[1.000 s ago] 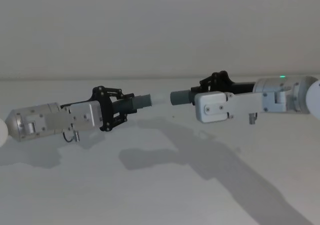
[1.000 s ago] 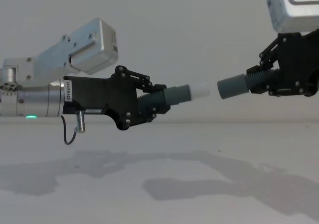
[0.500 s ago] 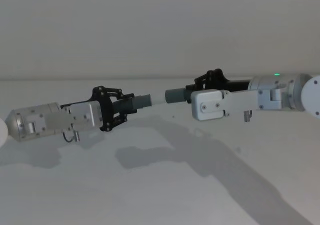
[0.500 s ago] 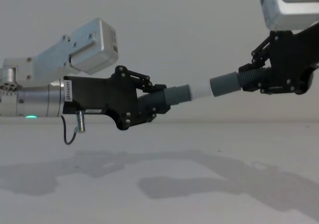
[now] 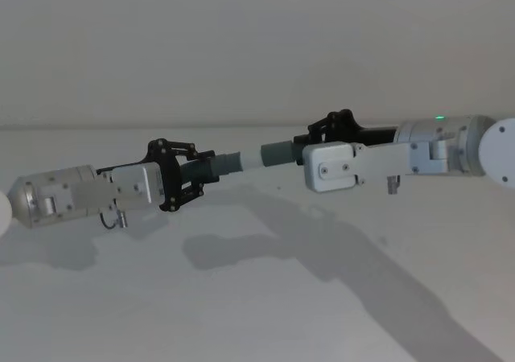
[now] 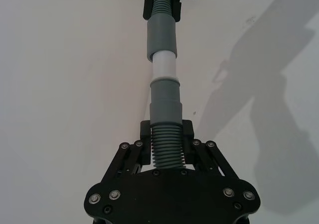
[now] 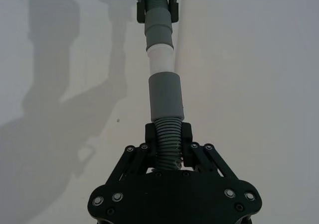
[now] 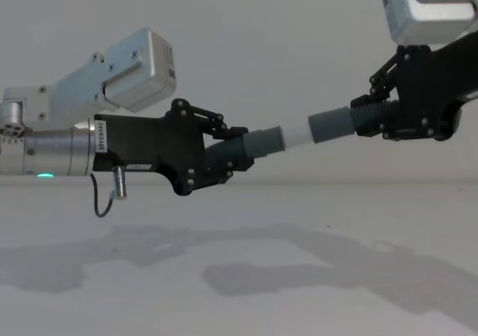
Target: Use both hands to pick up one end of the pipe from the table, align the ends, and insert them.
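At centre left of the head view, the left gripper [image 5: 195,176] pinches the ribbed part of one pipe piece [image 5: 219,166]. Its white tip [image 5: 250,159] sits partly inside the socket [image 5: 278,152] of the other piece, clamped by the right gripper [image 5: 310,140], both above the table [image 5: 257,298].

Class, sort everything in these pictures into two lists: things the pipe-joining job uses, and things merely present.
Job:
left black plastic gripper
right black plastic gripper
dark grey ribbed tube piece with white tip
dark grey ribbed tube piece with socket end

Merely present:
plain white table
pale grey wall
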Robot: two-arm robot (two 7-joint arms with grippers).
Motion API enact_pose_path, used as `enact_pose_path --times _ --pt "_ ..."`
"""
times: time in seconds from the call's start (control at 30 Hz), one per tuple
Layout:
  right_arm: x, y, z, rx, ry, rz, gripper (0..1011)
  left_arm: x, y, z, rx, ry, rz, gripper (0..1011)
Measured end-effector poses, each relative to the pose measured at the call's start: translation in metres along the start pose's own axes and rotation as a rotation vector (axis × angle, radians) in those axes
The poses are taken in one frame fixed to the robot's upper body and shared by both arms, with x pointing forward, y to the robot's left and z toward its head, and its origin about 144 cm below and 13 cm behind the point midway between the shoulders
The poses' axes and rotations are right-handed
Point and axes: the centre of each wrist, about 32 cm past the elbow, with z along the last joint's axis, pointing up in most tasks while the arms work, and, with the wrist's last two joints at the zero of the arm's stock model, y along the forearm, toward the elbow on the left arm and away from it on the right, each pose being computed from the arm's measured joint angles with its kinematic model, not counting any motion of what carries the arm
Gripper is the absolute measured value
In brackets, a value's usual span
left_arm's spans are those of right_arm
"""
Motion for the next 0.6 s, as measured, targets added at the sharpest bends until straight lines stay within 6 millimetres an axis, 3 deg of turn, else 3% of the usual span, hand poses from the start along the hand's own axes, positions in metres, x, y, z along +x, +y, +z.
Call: enact_pose_path --times 0.6 --pt "0.0034 0.0020 -0.0003 0.016 -0.008 0.011 253 0.0000 -0.0003 0.0002 -0.001 0.000 0.000 320"
